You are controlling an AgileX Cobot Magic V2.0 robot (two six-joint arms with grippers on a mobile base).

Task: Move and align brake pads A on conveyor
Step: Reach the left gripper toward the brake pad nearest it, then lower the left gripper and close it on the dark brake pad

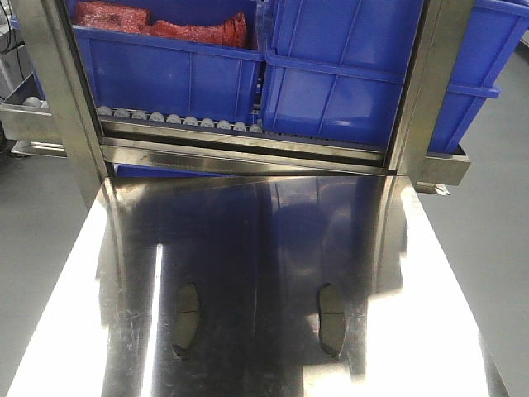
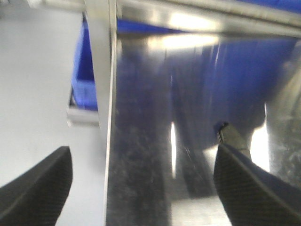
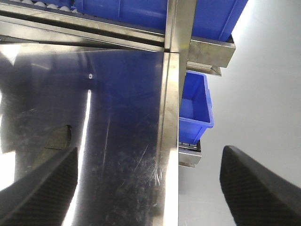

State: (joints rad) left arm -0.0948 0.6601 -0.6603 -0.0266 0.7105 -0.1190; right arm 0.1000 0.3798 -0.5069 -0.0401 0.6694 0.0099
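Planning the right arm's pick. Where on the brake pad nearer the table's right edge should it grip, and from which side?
Probably from straight above, pinching across the narrow width at mid-length of the right brake pad. It lies flat on the steel tabletop, long and thin, so only its two long edges offer opposed faces; both look clear.

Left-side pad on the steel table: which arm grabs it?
Left. The left hand is open over the table near its left edge, the pad apparently by its right finger; the right hand sits at the right edge.
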